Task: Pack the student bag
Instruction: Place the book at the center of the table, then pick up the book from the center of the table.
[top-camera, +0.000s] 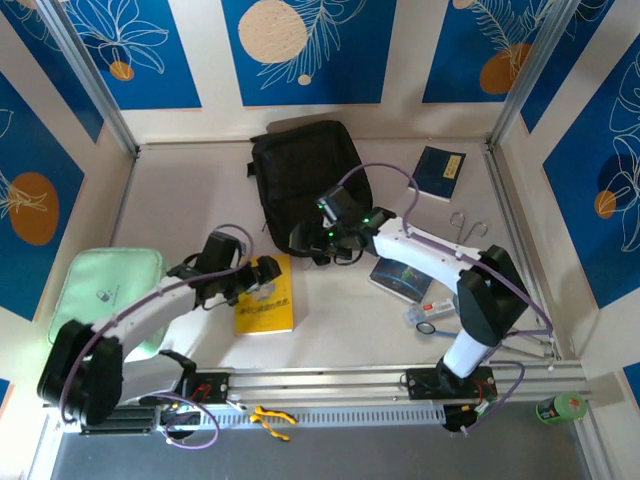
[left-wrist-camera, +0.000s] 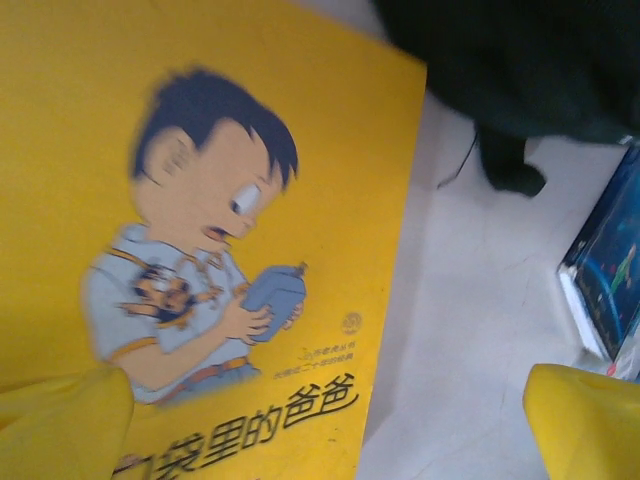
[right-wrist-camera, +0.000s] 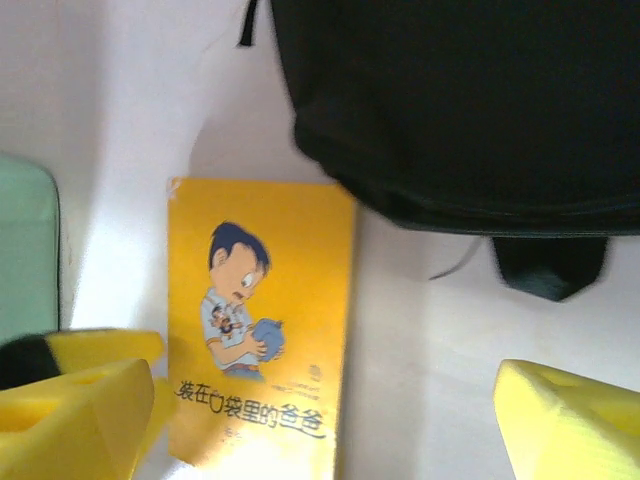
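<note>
**A robot test cell, lab style**

This place is a robot work cell, not a home or an office. A white table (top-camera: 190, 190) is closed in on the left, right and far sides by walls with printed blue panels (top-camera: 340, 70), framed by metal posts (top-camera: 97, 85). At the near edge, a metal rail (top-camera: 330, 378) carries the left arm (top-camera: 150, 312) and the right arm (top-camera: 430, 245).

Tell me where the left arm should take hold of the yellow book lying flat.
Probably the long right edge of the yellow book, jaws coming down from above. The book lies flat, cover up, so only edges offer purchase; that edge borders bare table, while the far corner sits close to the student bag.
</note>
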